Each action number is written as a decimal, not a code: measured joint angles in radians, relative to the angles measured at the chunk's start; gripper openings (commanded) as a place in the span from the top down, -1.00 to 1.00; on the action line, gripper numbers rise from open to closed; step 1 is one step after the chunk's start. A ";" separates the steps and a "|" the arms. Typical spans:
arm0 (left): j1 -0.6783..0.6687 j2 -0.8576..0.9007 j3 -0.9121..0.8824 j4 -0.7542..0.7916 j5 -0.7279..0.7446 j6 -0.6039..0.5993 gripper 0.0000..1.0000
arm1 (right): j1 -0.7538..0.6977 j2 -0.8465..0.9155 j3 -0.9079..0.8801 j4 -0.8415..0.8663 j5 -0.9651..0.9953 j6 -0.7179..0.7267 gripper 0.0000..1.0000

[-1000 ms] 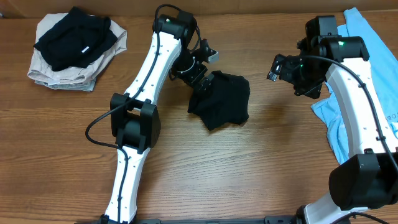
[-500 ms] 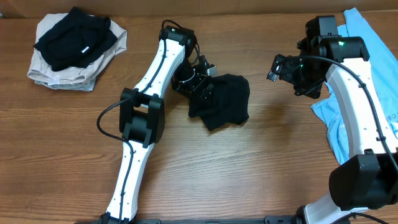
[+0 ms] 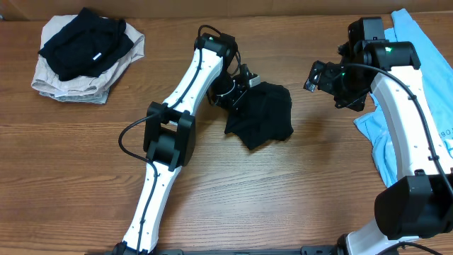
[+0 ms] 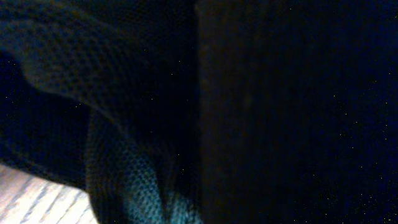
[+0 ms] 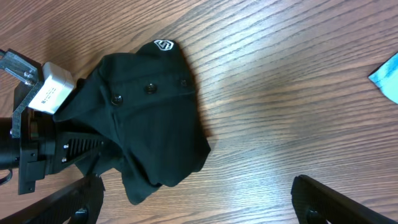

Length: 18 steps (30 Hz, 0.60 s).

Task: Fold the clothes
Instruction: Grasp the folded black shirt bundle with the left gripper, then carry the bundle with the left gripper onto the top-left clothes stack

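Wood-grain table (image 3: 85, 177), frame centre: one crumpled black garment (image 3: 265, 117) lies lower right of the left gripper (image 3: 239, 86), the nearer claw, buried in its edge; jaws hidden, grip cannot be told. Right gripper (image 3: 316, 76) hangs spread, well apart at right. One blue tee (image 3: 414, 42) at right edge; one folded stack (image 3: 85, 49) upper left

Black garment (image 3: 263, 115), crumpled in a mound, center of frame; white logo (image 5: 163, 45) and three buttons (image 5: 149, 89) uppermost. Light-blue tee (image 3: 433, 53), spread flat, right edge. Folded black piece (image 3: 83, 42), white-tagged, upper left.
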State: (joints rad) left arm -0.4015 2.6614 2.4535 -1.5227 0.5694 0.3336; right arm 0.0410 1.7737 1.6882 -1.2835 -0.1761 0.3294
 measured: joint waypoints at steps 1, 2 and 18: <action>0.000 0.000 0.003 -0.005 0.000 -0.003 0.92 | 0.000 0.000 0.000 0.001 0.000 -0.001 -1.00; 0.003 0.000 0.009 -0.014 0.000 -0.006 0.92 | 0.000 0.000 0.000 0.000 0.000 -0.002 -1.00; 0.312 -0.149 0.388 -0.002 0.000 -0.257 0.92 | 0.000 0.000 0.000 0.010 0.000 -0.005 -1.00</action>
State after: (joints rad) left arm -0.0891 2.5126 2.8414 -1.5246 0.5697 0.0769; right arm 0.0410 1.7737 1.6882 -1.2732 -0.1761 0.3241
